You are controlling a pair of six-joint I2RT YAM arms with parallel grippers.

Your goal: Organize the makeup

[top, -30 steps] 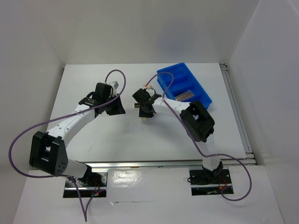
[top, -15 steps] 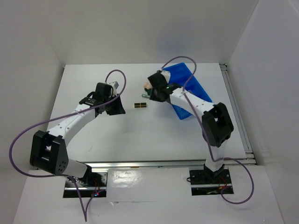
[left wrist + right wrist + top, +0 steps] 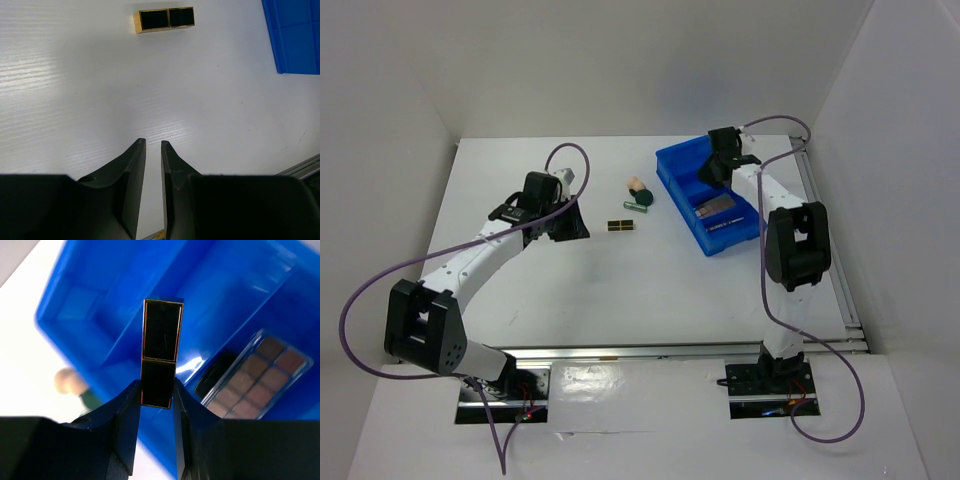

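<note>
My right jaws clamp a black-gold lipstick tube (image 3: 162, 330) above the blue bin (image 3: 90, 305), I judge for dropping beside the eyeshadow palette (image 3: 255, 380). My left jaws, narrowly apart and empty, wait near the second lipstick (image 3: 163, 19) on the desk (image 3: 75, 90).

Bin (image 3: 678, 200) sat on the table (image 3: 620, 300), far right, set at an angle. Palette (image 3: 716, 207) lay inside it, toward the near end. Just left of the bin, a cluster: sponge (image 3: 637, 184) farthest back, round piece (image 3: 646, 198) before it, small tube (image 3: 633, 207) beside that. Loose lipstick tube (image 3: 620, 224) lay nearer and left of the cluster, apart from it. Left gripper (image 3: 576, 230) stood left of that tube, near it. Right gripper (image 3: 712, 172) hung over the bin's far end, second lipstick tube (image 3: 161, 354) between its fingers, palette below and off to one side.
</note>
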